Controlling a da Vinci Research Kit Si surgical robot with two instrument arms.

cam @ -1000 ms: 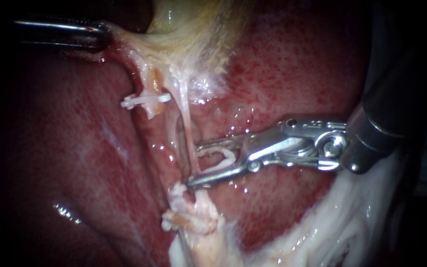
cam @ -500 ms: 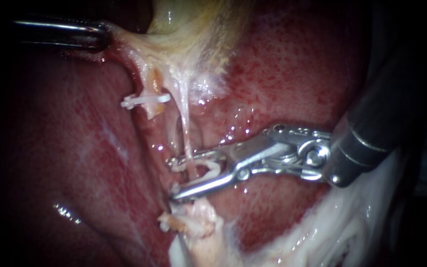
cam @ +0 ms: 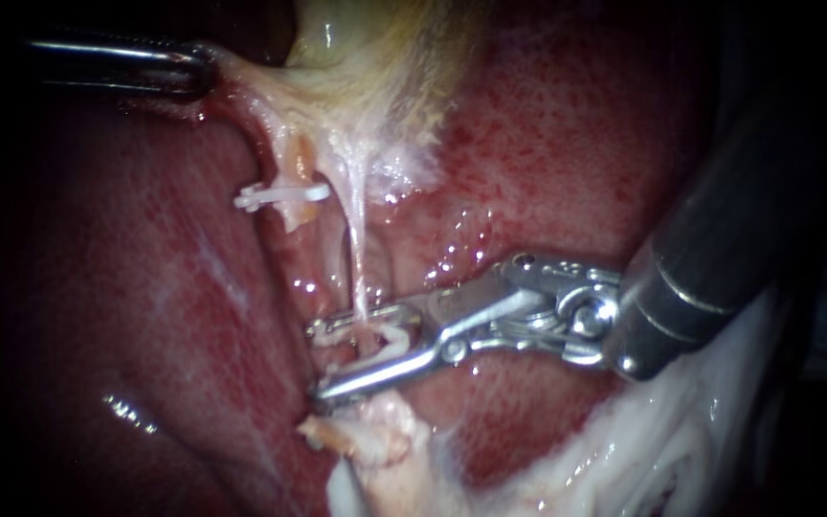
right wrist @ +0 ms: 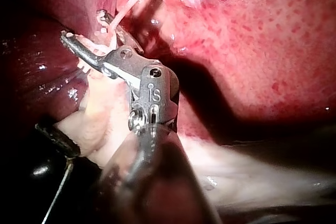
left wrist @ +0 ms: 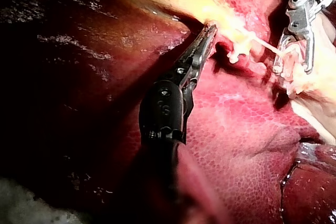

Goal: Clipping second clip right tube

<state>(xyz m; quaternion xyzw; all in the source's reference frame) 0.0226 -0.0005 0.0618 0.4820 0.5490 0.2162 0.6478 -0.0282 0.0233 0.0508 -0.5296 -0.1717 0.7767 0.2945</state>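
The right tube [cam: 358, 251], a thin pale strand at frame centre, passes between the right instrument's [cam: 316, 362] parted jaws, which carry an unclosed white clip [cam: 392, 337] around it. Squeezing it shut is left. At upper left, the left instrument [cam: 205, 72] grips the gallbladder [cam: 375, 48].

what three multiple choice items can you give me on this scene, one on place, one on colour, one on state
1. The closed clip sits on: A the left tube B the liver C the gallbladder.
2. Its colour: A blue B white C black.
3. The open clip in the right instrument's jaws: A lies on the liver B is shut flat C has the right tube between its arms.
A, it crosses the left tube; B, it shows white; C, the tube runs through its gap.
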